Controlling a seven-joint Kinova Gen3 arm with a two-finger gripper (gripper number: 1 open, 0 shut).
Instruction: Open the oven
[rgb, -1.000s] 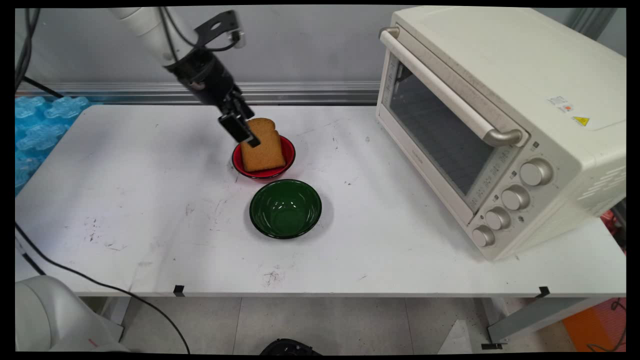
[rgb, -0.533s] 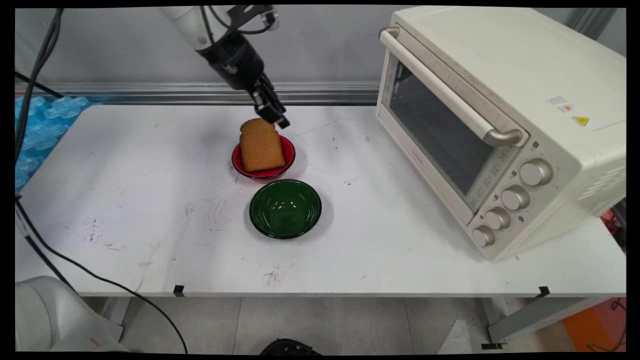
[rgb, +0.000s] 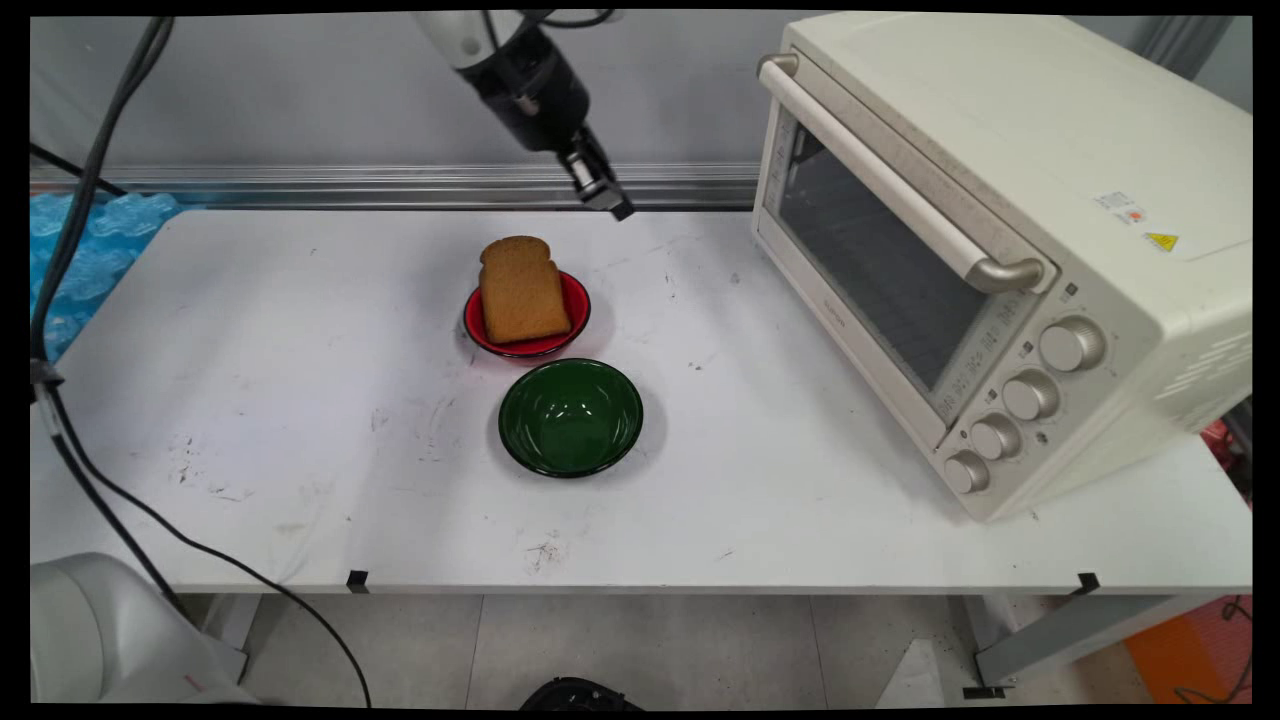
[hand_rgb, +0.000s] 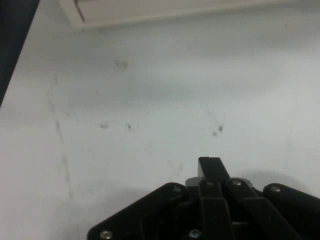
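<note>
A brown slice of bread (rgb: 522, 292) leans in a small red bowl (rgb: 577, 301) near the middle of the white table (rgb: 250, 400). My gripper (rgb: 612, 205) hangs in the air up and to the right of it, well clear of the bread, shut with nothing in it. In the hand view the fingers (hand_rgb: 210, 167) show as one closed black tip over bare, scuffed table, with the oven's base (hand_rgb: 150, 12) along the top edge. An empty dark green bowl (rgb: 571, 417) stands just in front of the red one.
A large cream toaster oven (rgb: 1000, 230) with its glass door closed fills the table's right side, handle along the top. Blue bubble wrap (rgb: 70, 260) lies past the left edge. Black cables (rgb: 90, 440) hang at the left.
The gripper has risen from beside the bread and travelled up and to the right, toward the oven. The bread stays leaning in the red bowl.
</note>
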